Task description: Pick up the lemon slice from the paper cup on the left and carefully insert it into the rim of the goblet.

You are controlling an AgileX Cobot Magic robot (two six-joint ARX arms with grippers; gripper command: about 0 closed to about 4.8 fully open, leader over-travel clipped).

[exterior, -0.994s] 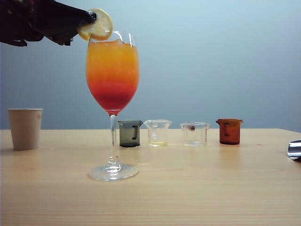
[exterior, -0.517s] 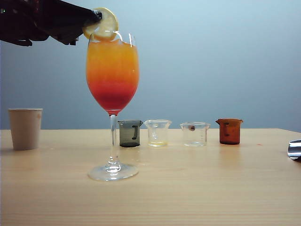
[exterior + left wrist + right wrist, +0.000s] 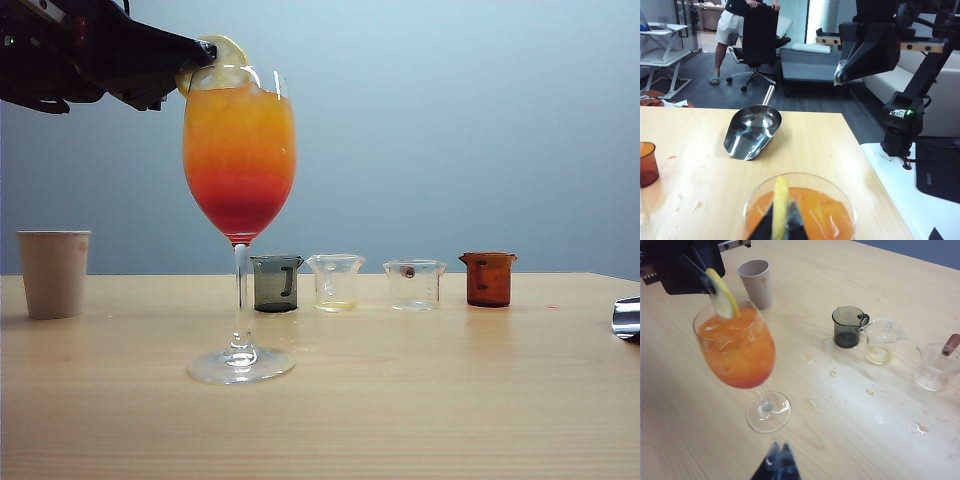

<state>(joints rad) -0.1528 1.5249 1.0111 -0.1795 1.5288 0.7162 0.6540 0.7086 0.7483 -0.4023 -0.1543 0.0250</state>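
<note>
The goblet (image 3: pixel 240 160) stands on the table, filled orange over red. At its rim's left side my left gripper (image 3: pixel 205 52) is shut on the lemon slice (image 3: pixel 224 52), which stands on edge with its lower part dipped to rim level. In the left wrist view the lemon slice (image 3: pixel 780 202) shows edge-on between the dark fingers over the goblet's rim (image 3: pixel 842 192). In the right wrist view the lemon slice (image 3: pixel 723 299) overlaps the goblet (image 3: pixel 740 352); whether it straddles the glass I cannot tell. The paper cup (image 3: pixel 53 272) stands far left. My right gripper (image 3: pixel 780 449) is shut and empty, short of the goblet's foot.
Behind the goblet stands a row of small beakers: grey (image 3: pixel 275 283), two clear (image 3: pixel 335 282) (image 3: pixel 414 284) and brown (image 3: pixel 488 278). A metal scoop (image 3: pixel 752 131) lies at the table's right end. Small spill marks (image 3: pixel 832 374) dot the wood near the beakers.
My left gripper has carried the lemon slice a little to the right and down; the slice's lower part already reached the rim before and now sits a little lower.
</note>
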